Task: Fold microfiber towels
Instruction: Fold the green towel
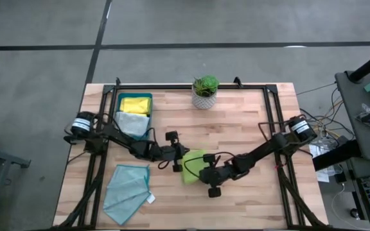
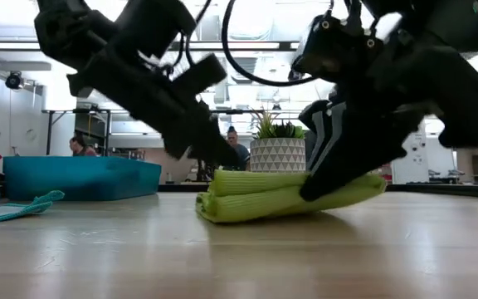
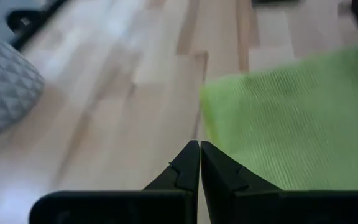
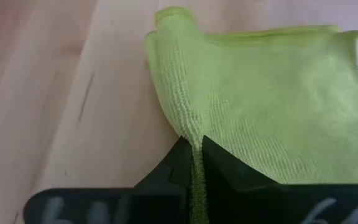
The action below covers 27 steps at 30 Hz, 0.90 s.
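Note:
A lime green microfiber towel [image 1: 194, 160] lies folded in several layers at the table's middle [image 2: 256, 195]. My right gripper [image 4: 196, 144] reaches it from the table's right and is shut on it. My left gripper [image 3: 199, 148] is shut with its tips at the towel's left edge [image 3: 207, 106], low over the folded stack [image 2: 222, 159]. A light teal towel [image 1: 127, 186] with a white tag lies spread flat at the near left. A yellow towel [image 1: 135, 104] and a pale grey towel [image 1: 132, 122] lie in the dark teal tray [image 1: 148, 96]. My left gripper has its shut tips at the lime green towel's left edge; I cannot tell whether they touch it. My right gripper pinches a raised ridge of the towel's edge [image 4: 188, 127] between its two fingers. The fingers slant down from the table's right [image 2: 326, 183]. The rest of the towel lies on the table.
A small potted plant [image 1: 205, 91] stands at the far middle, behind the towel. The tray sits at the far left [image 2: 73, 178]. Bare wood lies to the near side and right of the lime towel. People show in the room beyond the table.

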Available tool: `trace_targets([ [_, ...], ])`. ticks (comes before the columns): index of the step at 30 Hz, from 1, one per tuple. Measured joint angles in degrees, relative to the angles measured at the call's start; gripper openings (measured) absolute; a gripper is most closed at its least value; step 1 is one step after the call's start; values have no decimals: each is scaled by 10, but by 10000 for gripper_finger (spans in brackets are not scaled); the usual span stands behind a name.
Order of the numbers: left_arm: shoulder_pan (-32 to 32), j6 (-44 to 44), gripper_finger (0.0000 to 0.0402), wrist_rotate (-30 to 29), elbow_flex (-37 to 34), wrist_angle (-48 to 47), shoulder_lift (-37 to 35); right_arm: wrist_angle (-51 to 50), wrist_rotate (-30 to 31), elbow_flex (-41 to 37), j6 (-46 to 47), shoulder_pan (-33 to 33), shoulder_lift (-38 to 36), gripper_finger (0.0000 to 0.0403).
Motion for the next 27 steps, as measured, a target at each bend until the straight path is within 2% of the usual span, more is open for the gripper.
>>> trace_targets([
  [5,-4,-15,1,14,-1,1,25,-58,-53,41,1,0,-3,13],
  [13,-13,-30,1,62,5,1,46,-142,-98,103,-7,-16,-3,13],
  [20,-31,-30,1,93,7,0,57,-154,-177,125,-2,-54,-3,13],
  [27,-41,-30,1,95,7,7,57,-155,-210,120,9,-104,-3,13],
])
